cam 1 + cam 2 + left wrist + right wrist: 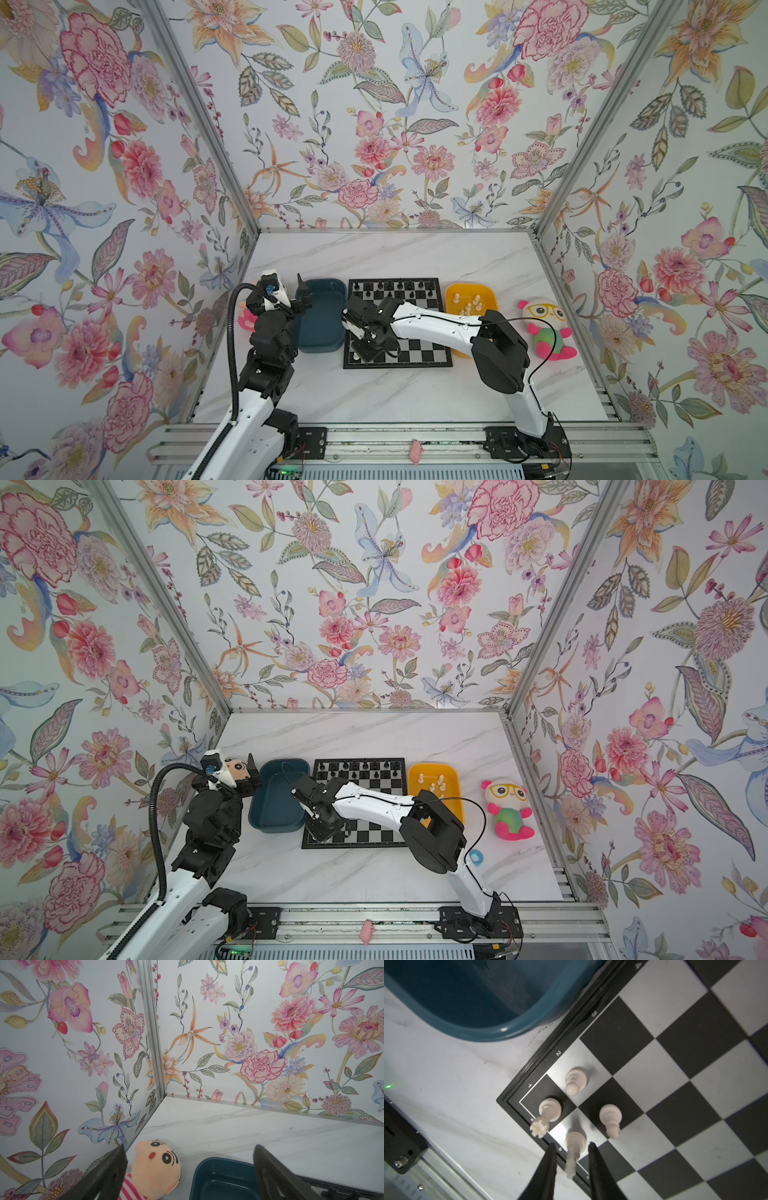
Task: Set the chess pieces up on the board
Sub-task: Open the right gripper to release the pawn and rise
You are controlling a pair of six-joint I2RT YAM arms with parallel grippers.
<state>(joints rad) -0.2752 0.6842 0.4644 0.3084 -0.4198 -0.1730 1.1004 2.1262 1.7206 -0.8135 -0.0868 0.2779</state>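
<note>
Marble tabletop (374,257), floral booth: right gripper (571,1144) straddles a tall white chess piece (576,1138) standing upright at the board's (428,353) 7 o'clock corner, jaws parted and clear of it. A straight-up retreat looks safest. Left gripper (189,1147), spread wide and empty, sits at the board's 9 o'clock.

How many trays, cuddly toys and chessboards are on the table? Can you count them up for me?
Trays: 2, the teal tray and the yellow tray.
Cuddly toys: 2, the striped doll and the panda with glasses.
Boards: 1, the chessboard.
Total: 5.
</note>
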